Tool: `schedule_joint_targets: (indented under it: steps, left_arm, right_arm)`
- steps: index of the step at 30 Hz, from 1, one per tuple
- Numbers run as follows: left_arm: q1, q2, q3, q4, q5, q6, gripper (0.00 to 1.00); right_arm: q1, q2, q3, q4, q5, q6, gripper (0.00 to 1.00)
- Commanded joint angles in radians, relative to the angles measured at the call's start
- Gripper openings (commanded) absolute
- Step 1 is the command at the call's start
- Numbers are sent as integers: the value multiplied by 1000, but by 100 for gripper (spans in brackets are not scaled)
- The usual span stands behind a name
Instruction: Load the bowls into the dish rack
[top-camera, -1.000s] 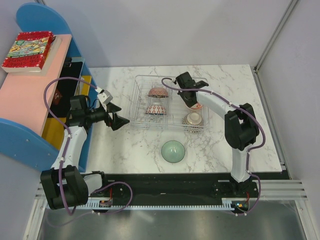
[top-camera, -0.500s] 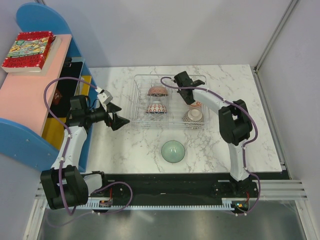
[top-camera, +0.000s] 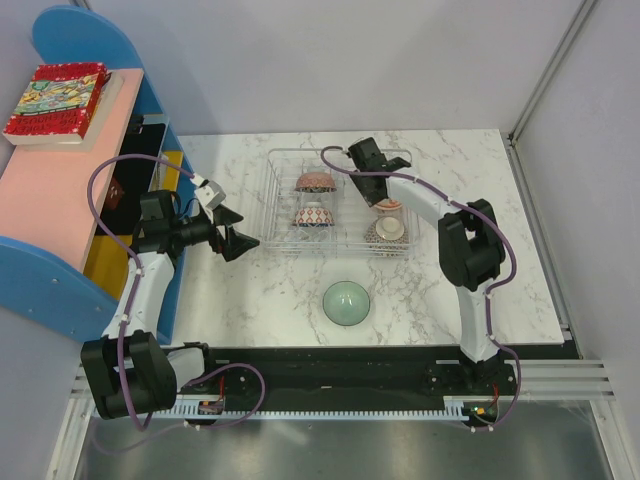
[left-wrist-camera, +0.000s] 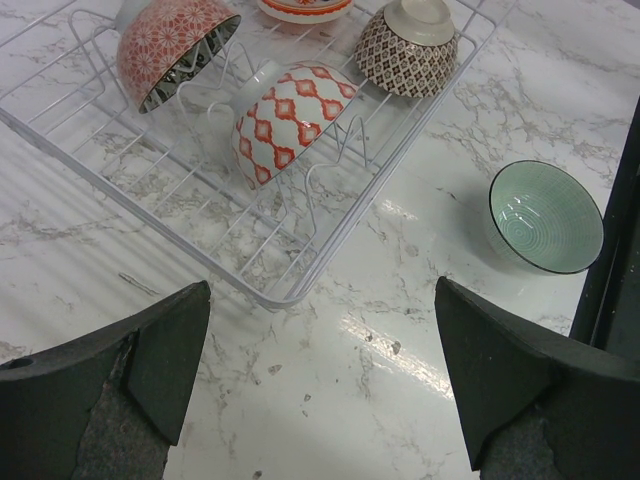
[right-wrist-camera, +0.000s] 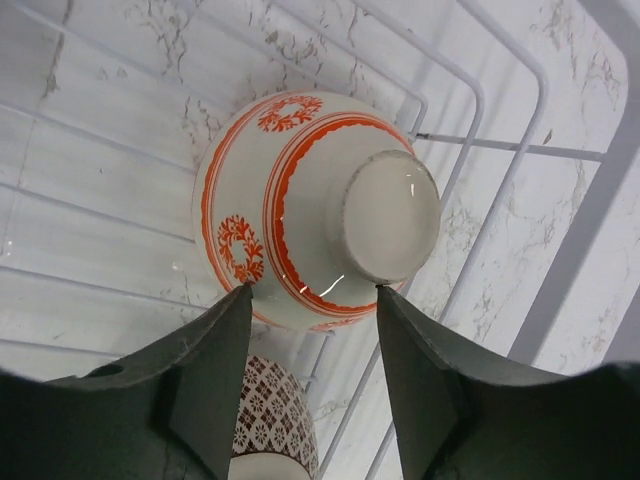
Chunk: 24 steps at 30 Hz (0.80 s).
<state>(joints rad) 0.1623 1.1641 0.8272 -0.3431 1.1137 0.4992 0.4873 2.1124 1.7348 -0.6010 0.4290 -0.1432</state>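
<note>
**A:** Start big. What's the layout?

**B:** A white marble table, with the dish rack toward its far side, between the two arms.

**A:** And the bowls?

**B:** Four are in the rack. In its left half there is a red floral bowl at the back and an orange diamond-patterned bowl in front of it, both tipped on edge against the dividers. In the right half, a white bowl with orange rings sits at the back, tilted with its foot up. A beige lattice bowl is just in front of it, upside down. The mint-green bowl is outside the rack, on the table near the rack's front edge.

**A:** The right claw?

**B:** The right gripper hangs over the ringed bowl with its jaws partway apart, one finger at each side of the bowl's lower edge in the wrist view. It clamps nothing. I can't tell whether the tips brush the bowl, because they overlap its rim from that angle.

**A:** And the left?

**B:** The left gripper is spread fully wide and empty. It is above bare table just left of the rack's near corner, touching nothing.
</note>
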Motion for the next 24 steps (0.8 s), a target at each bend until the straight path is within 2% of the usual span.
schedule_joint_targets:
  steps: [1,3,15,24]
  left_arm:
    - [8,-4,-3,-2,48,38,100]
    - [8,-7,-5,-2,49,39,100]
    - [8,-11,-5,-4,49,38,100]
    - [8,-18,-7,-7,48,41,100]
  right_arm:
    - [-29,-46,77,67,37,5,65]
    - [-41,-39,100,63,19,13,68]
    - [-79,15,161,37,-67,36,71]
    - [-141,90,233,-28,-199,85,83]
